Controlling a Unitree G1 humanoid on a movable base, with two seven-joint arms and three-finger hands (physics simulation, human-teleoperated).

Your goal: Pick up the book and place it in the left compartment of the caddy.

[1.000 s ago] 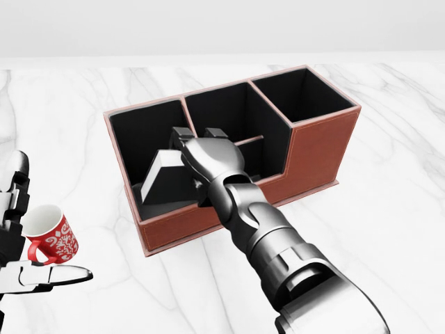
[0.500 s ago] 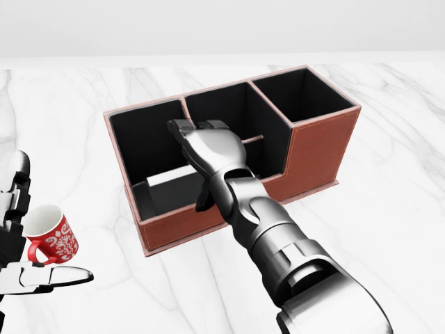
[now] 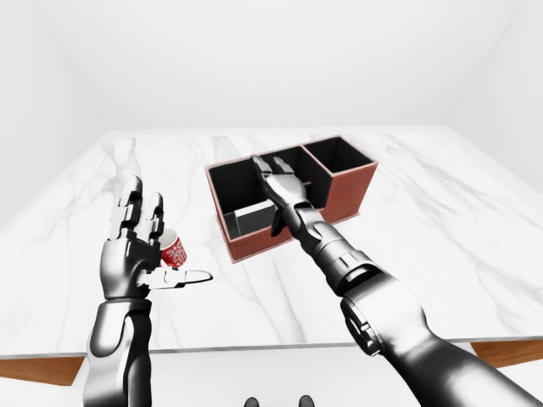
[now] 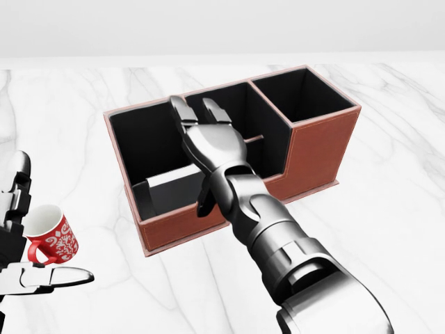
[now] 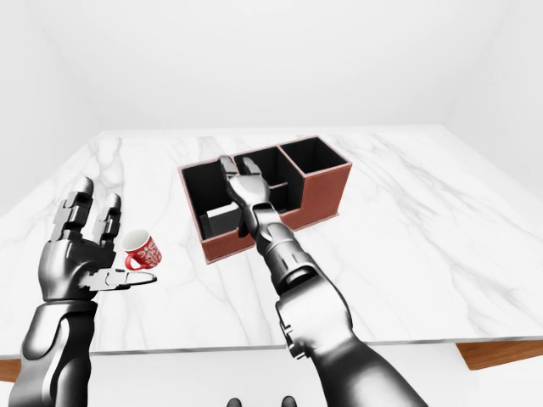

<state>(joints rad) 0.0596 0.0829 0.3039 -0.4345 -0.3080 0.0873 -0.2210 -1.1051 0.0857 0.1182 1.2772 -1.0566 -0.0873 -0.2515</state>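
The red-brown caddy [image 4: 316, 149] stands on the marble table [image 4: 389, 229] with black compartments. In the head view the dark book [image 4: 165, 193], white page edge showing, stands upright in the left compartment. My right hand [image 4: 198, 125] hovers over the divider between the left and middle compartments. Its fingers are spread open and hold nothing. My left hand [image 3: 161, 237] is raised at the left, open, well away from the caddy.
A red and white patterned mug [image 3: 173, 251] stands on the table beside my left hand, left of the caddy. The table's near edge [image 3: 254, 348] runs along the bottom of the left-eye view. White walls surround the table.
One second ago the book leaned tilted in the left compartment under my right hand. It has since settled upright, and the right hand has opened and lifted. The left hand has not moved.
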